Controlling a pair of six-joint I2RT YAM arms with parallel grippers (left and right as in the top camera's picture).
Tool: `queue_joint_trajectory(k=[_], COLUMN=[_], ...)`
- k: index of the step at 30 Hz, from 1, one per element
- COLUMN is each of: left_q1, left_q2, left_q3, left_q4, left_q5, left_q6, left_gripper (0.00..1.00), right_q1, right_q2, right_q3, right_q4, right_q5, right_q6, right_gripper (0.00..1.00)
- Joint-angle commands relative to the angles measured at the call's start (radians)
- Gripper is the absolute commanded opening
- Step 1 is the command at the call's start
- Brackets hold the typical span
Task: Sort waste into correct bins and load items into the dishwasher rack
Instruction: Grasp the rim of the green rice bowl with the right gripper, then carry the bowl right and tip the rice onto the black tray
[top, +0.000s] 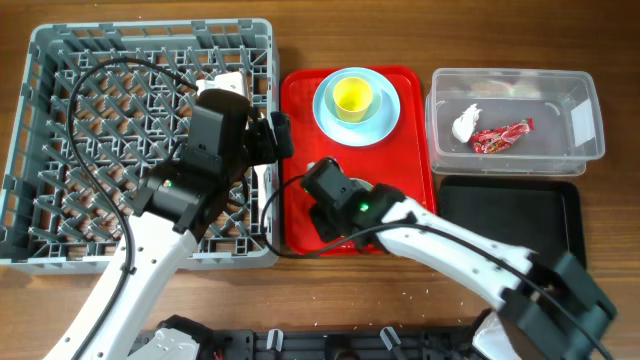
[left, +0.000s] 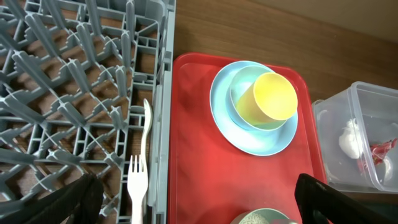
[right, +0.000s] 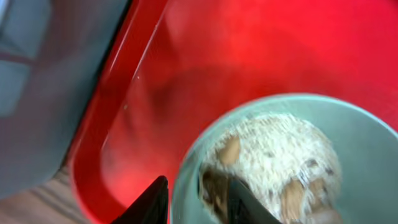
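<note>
I think I am on the food-scrap step. My right claw (right: 196, 186) points down at a mint-green bowl (right: 348, 162) that sits on the red tray (right: 249, 50). One finger is outside the bowl's rim and one is inside, with the rim between them. I cannot tell if they pinch the rim or only stand around it. The rice-like scraps (right: 273, 149) lie in the bowl, just ahead of the inside finger.

Next I need a firm pinch on the rim. Then I must lift the bowl level so nothing spills, carry it off to the claw's right, and tip it out. The clear tub (top: 585, 140) holds a wrapper and a tissue, so I guess the scraps go in the black tray (top: 510, 215). After that the bowl goes to the rack (top: 60, 60), on the claw's other side.

My right arm stretches long across to the red tray, wrist bent down. My left arm leans over the rack's wall. The left claw (left: 199, 193) is spread wide and holds nothing. The white fork (left: 138, 186) lies in the rack just under it.
</note>
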Motion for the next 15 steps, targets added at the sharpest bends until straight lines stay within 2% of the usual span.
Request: queue_joint_trajectory(k=[1,3,5,6,7,10,12,15], left_q1=[0.006,0.006,0.006,0.006,0.006,0.006,0.006,0.006], left_q2=[-0.007,-0.007,-0.007,-0.007,-0.007,-0.007,-0.007,-0.007], left_q3=[0.012,0.012,0.012,0.012,0.012,0.012,0.012,0.012], left_q4=[0.002,0.002,0.002,0.002,0.002,0.002,0.002,0.002], left_q5=[0.001,0.001,0.001,0.001,0.001,0.001,0.001,0.001], left_q6=[0.005,0.005,0.005,0.005,0.005,0.005,0.005,0.005], left_gripper=[1.00,1.00,1.00,1.00,1.00,1.00,1.00,1.00], right_q1=[0.005,0.005,0.005,0.005,0.005,0.005,0.005,-0.001], right_q2=[0.065,0.068,0.068,0.068,0.068,0.066,0.061,-0.054], right_q3=[-0.001,-0.001,-0.001,-0.001,0.000,0.000,0.014,0.091], right_q4=[0.029,0.029,0.024,0.013,-0.005,-0.037,-0.126,-0.256], right_q5=[-0.003,-0.003,-0.008,-0.013,-0.037,-0.063,-0.055,0.077], right_q6=[-0.077,-0.077,-0.074,-0.072,-0.072,-0.068,-0.054,0.032], right_gripper=[0.32,0.31,0.20,0.08,0.05,0.04,0.04,0.04])
